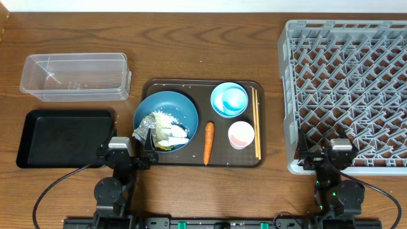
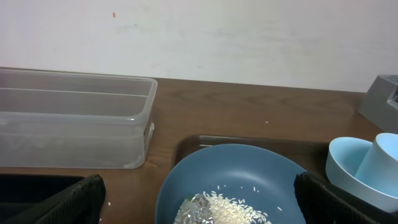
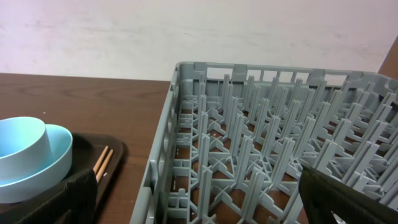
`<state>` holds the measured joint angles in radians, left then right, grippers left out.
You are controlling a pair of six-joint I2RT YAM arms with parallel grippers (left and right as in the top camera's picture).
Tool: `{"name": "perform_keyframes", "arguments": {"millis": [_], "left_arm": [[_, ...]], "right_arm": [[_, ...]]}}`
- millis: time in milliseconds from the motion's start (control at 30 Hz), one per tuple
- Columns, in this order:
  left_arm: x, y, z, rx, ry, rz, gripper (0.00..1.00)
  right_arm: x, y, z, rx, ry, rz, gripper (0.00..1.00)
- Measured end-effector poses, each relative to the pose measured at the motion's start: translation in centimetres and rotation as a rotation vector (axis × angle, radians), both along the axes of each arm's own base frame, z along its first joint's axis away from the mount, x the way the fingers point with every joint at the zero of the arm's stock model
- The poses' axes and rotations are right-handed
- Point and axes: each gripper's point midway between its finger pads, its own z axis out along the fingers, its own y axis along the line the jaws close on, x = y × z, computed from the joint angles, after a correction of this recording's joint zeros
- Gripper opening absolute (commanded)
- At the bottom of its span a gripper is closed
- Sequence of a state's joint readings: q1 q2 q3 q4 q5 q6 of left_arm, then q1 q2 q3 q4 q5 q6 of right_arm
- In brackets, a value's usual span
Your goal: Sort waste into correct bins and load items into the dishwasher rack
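While both arms wait at the near edge of the wooden tabletop [image 1: 191, 44]: nothing is lifted, so I judge the sorting has not begun.
Shallow black rectangular tray [image 1: 63, 137]: near left corner of the tabletop; I see nothing in it.
Clear plastic rectangular tub [image 1: 73, 76]: behind the black tray, toward the far left corner; it looks empty.
Left gripper [image 1: 126, 154]: fingers wide apart and holding nothing, just before the near rim of the blue bowl.
Wide dark-blue bowl [image 1: 168, 105]: left end of the dark brown serving tray [image 1: 203, 95]; it holds crumpled silver foil [image 1: 145, 130], a heap of white rice [image 1: 159, 116] and yellow-white wrapper scraps [image 1: 173, 133].
Small orange carrot [image 1: 208, 142]: flat on the serving tray, just right of the bowl.
Small light-blue bowls [image 1: 229, 100]: nested, at the tray's far right corner.
Small white-pink cup [image 1: 241, 134]: upright, near right corner of the tray.
Thin wooden chopsticks [image 1: 256, 124]: along the tray's right edge.
Right gripper [image 1: 325, 156]: fingers wide apart, empty, at the near left corner of the rack.
Large grey plastic dishwasher rack [image 1: 343, 83]: right side of the tabletop, nothing loaded.
Next move: probably the left arm takes the foil first. It calls for a short reach forward and down into the bowl, then a firm pinch on the crumpled part without scattering rice.
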<state>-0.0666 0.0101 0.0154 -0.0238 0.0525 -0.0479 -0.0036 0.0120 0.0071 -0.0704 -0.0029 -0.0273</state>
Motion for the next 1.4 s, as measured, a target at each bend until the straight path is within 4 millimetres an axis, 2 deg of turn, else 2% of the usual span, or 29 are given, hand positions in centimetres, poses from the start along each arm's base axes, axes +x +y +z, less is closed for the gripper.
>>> {"name": "perform_keyframes", "arguments": {"millis": [700,800,933,1000,1100,1267,1400], "left_arm": [[0.0,0.0,0.0,-0.01,0.001,0.001,0.98],[-0.3,0.0,-0.1,-0.029,0.039,0.004,0.98],[-1.0,0.1,-1.8,-0.033,0.171,0.008,0.98],[-1.3,0.1,-2.0,-0.035,0.232,0.012,0.98],[-1.5,0.1,-0.4,-0.033,0.295,0.013,0.98],[-1.5,-0.2,3.4,-0.03,0.449,0.001,0.98],[-2.3,-0.5,4.7,-0.025,0.651,-0.01,0.98]], "right_arm": [[0.0,0.1,0.1,0.018,-0.003,0.007,0.99],[0.0,0.2,-0.1,0.037,0.007,0.007,0.99],[-0.5,0.2,-0.5,0.049,0.07,0.005,0.99],[-1.0,0.2,-0.6,0.052,0.127,0.005,0.99],[-1.6,0.2,0.6,0.057,0.187,0.005,0.99],[-2.4,0.3,3.8,0.075,0.301,0.001,0.99],[-2.5,0.5,4.3,0.101,0.472,-0.003,0.99]]}}
